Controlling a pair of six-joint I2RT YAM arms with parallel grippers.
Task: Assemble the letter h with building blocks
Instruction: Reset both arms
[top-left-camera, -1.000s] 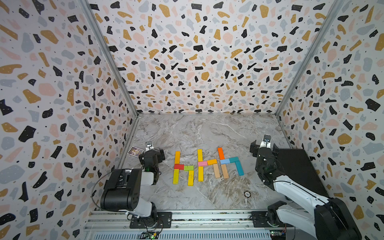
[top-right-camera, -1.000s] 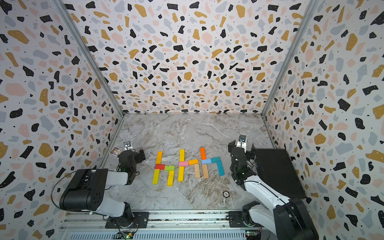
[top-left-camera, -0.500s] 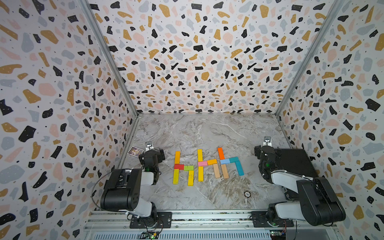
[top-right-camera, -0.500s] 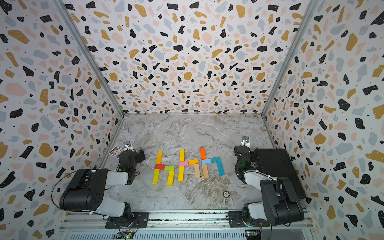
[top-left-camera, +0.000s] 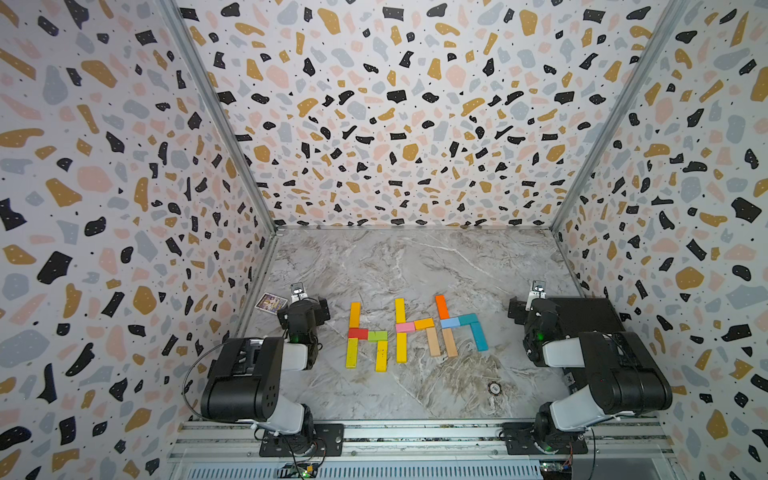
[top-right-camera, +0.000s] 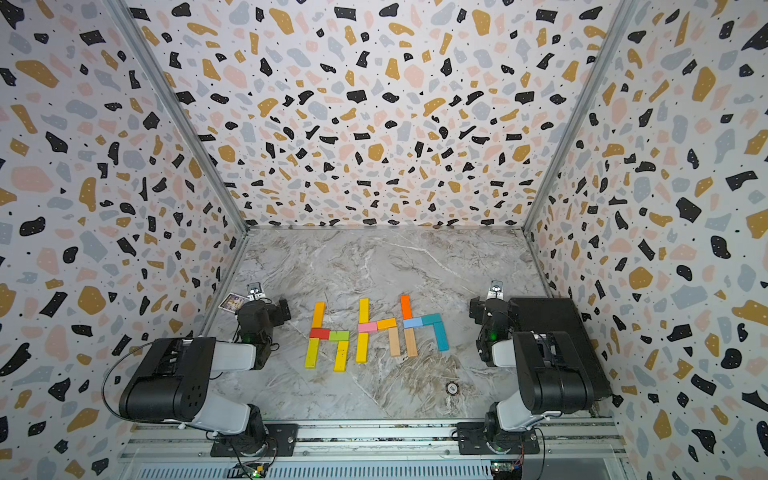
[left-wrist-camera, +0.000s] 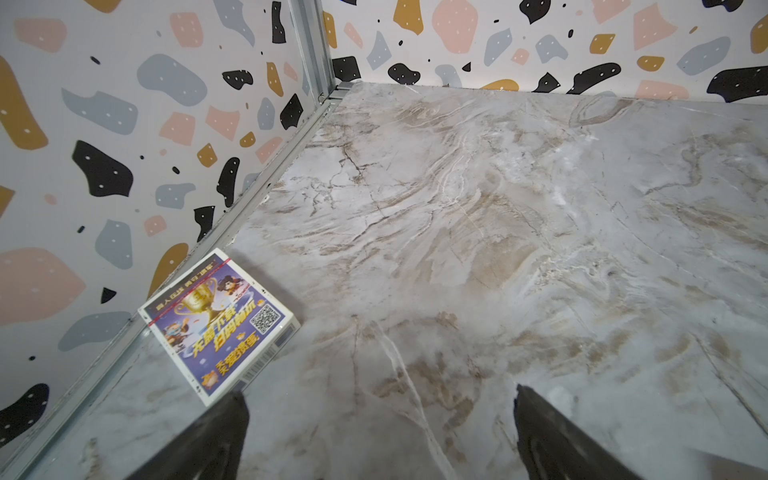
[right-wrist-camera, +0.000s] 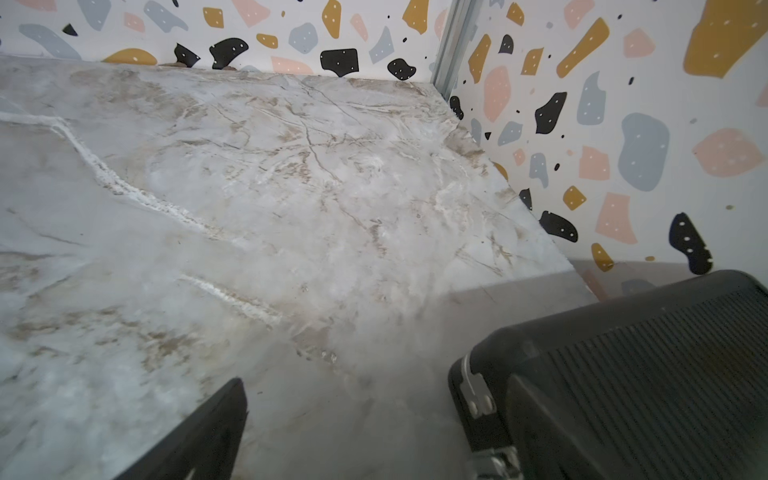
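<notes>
Beside the black ribbed plastic case (top-left-camera: 582, 316), on the grey marble-patterned tabletop (top-left-camera: 415, 266), the building blocks (top-left-camera: 424, 323), small flat wooden bars, are being shown in both top views, laid flat as three lowercase h shapes in a row leading away from the case.

In the two shapes farther from the case, the long bars are being aligned with the case's long edge. The short bars are being pointed across, towards the case.

In the shape nearest the case, the orange-red stem bar (top-left-camera: 441, 306) is being tilted with its far end away from the case. The long teal leg bar (top-left-camera: 479, 336) is being tilted with its near end towards the case.

The right gripper (top-left-camera: 518, 311) is being held at the case's far corner, jaws spread wide and empty. In the right wrist view both fingers are being shown, and the case is filling the right side.

Beyond the blocks from the case, the left gripper (left-wrist-camera: 378, 399) is being held wide apart and empty, with the small printed picture card (left-wrist-camera: 216, 328) just beside one finger.

A small round ring (top-left-camera: 493, 388) is being shown off the case's near corner.
</notes>
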